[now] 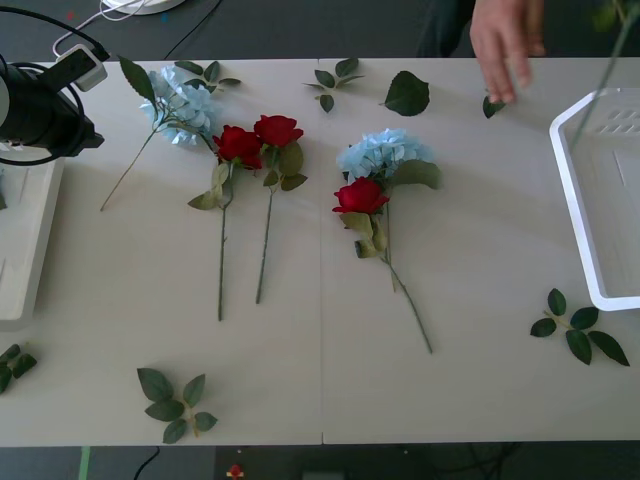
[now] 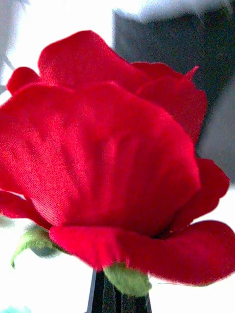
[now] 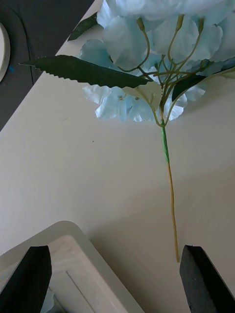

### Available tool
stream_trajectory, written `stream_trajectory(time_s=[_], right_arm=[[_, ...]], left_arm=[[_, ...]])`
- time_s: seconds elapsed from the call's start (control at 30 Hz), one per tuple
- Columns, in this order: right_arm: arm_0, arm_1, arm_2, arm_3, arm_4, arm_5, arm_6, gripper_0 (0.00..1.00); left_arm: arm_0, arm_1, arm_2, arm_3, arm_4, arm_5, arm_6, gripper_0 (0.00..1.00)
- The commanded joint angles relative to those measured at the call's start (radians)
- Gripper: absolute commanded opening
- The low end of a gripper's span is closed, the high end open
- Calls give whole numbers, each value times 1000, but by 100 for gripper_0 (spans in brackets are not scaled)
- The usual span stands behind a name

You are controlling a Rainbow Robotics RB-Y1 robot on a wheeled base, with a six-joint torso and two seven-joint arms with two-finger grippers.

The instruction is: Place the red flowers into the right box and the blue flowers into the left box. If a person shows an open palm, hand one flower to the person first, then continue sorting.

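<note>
The left gripper (image 3: 117, 279) hangs with its fingers wide apart and nothing between them, above the far corner of the left box (image 3: 63, 234). The blue flower (image 3: 147, 58) lies just ahead on the table, its stem running lengthwise toward the gripper. The right gripper probably holds a red rose (image 2: 112, 161) above the right box (image 1: 570, 200), but I cannot tell its fingers.

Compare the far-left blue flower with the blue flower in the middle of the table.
The far-left blue flower lies alone, its bare stem slanting toward the left box; the middle blue flower has a red rose lying against it. The left one's stem looks shorter and the middle one's longer. Both are pale blue clusters lying flat on the table.
</note>
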Motion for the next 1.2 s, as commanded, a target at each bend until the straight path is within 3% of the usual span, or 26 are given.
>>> stream_trajectory(time_s=[0.03,0.4,0.73,0.77,0.8,0.83,1.2], right_arm=[[16,90,-113,-68,3,-92,144,0],[16,282,-113,-81,31,-353,420,0],[18,320,-113,-81,37,-397,503,0],[18,320,-113,-81,34,-397,500,9],[18,320,-113,-82,31,-397,497,49],[19,320,-113,-81,28,-397,494,100],[19,294,-113,-81,8,-316,474,100]], left_arm=[[6,-2,9,-25,-11,-13,-47,76],[6,-2,9,-25,-11,-13,-47,75],[6,-2,9,-25,-11,-13,-47,75],[6,-2,9,-25,-11,-13,-47,75],[6,-2,9,-25,-11,-13,-47,75],[6,-2,9,-25,-11,-13,-47,76],[6,-2,9,-25,-11,-13,-47,76]])
